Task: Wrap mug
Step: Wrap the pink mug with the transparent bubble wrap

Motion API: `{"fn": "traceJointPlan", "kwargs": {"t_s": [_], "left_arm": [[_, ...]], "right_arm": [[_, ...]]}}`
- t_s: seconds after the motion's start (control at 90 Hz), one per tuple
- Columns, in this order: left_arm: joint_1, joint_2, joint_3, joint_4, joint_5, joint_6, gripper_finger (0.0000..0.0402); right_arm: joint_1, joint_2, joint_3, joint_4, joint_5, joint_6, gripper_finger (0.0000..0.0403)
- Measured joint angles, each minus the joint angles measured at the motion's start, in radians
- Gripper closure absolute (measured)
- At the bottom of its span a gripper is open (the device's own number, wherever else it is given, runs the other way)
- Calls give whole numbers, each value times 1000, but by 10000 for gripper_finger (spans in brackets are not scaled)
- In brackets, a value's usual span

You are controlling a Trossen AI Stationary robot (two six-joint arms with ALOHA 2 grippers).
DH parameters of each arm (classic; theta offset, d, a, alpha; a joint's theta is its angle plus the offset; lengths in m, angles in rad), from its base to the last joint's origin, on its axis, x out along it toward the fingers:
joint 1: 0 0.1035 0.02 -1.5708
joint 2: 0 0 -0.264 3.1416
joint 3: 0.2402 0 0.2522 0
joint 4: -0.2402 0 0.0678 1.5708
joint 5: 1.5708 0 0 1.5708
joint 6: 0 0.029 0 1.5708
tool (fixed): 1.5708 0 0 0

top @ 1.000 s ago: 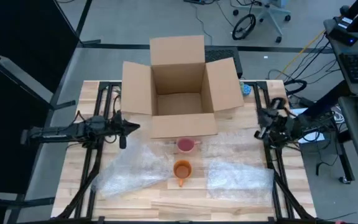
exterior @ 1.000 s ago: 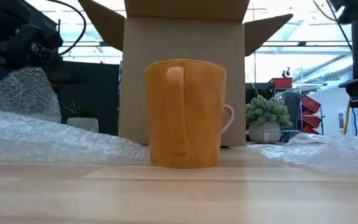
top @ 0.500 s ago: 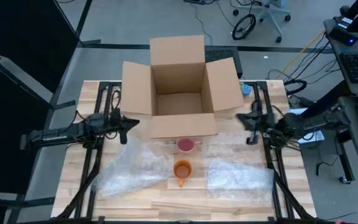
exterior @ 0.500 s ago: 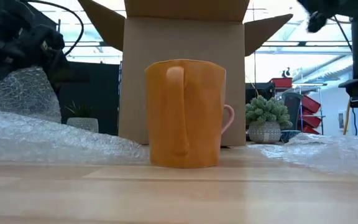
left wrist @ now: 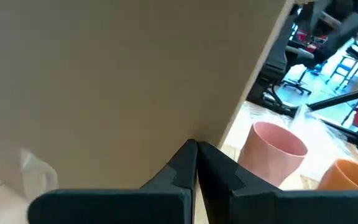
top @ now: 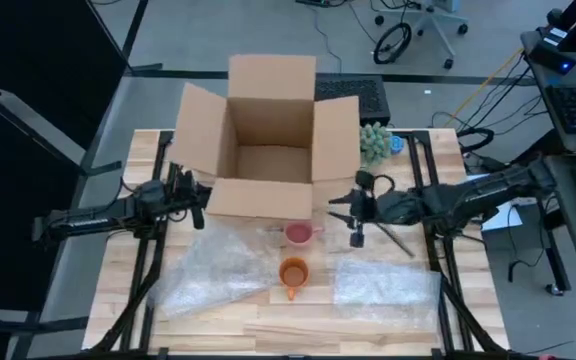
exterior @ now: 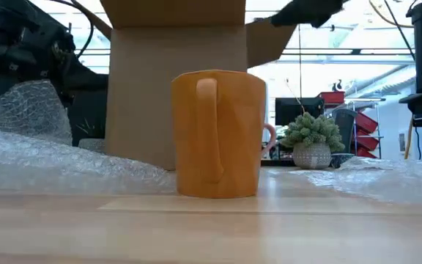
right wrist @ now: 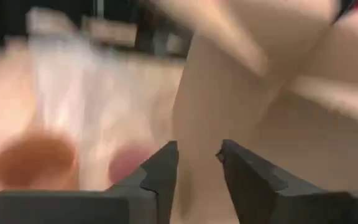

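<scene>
An orange mug (top: 293, 272) stands upright on the wooden table, handle toward the near edge. A pink mug (top: 299, 234) stands just behind it, in front of the open cardboard box (top: 263, 165). Bubble wrap sheets lie crumpled at the near left (top: 213, 272) and near right (top: 383, 280). My left gripper (top: 198, 208) is shut at the box's front left corner. My right gripper (top: 351, 218) is open, level beside the box's front right corner, right of the pink mug. In the low view the orange mug (exterior: 218, 133) hides most of the pink one. My left gripper's shut fingertips (left wrist: 196, 149) point at the box's front wall (left wrist: 117, 81), close to its lower edge; I cannot tell whether they touch it. My right gripper's open fingers (right wrist: 166, 163) stand at the box's right corner (right wrist: 229, 106); the blur hides whether they touch.
A small potted plant (top: 372, 143) stands just to the right of the box's right flap. Black rails (top: 438, 270) run along both sides of the table. Bare wood lies near the front edge (top: 298, 330), between and before the two bubble wrap sheets.
My right gripper has swung from the table's right edge toward the left, up to the box's right side. The box has slid toward the left edge and turned a little, its right flap now standing steeper, and the plant beside it has come into view.
</scene>
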Motion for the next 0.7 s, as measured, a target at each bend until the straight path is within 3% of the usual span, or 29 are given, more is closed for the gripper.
{"fn": "traceJointPlan", "kwargs": {"t_s": [0.256, 0.456, 0.7], "left_arm": [[-10, 0, 0, 87, 30, -95, 402], [-53, 0, 0, 162, 39, -118, 402], [-69, 0, 0, 167, 26, -112, 402]], "right_arm": [[102, 2, 42, -251, -168, 415, 275], [233, 0, -6, -367, -185, 702, 257], [339, 19, -184, -335, -184, 910, 202]]}}
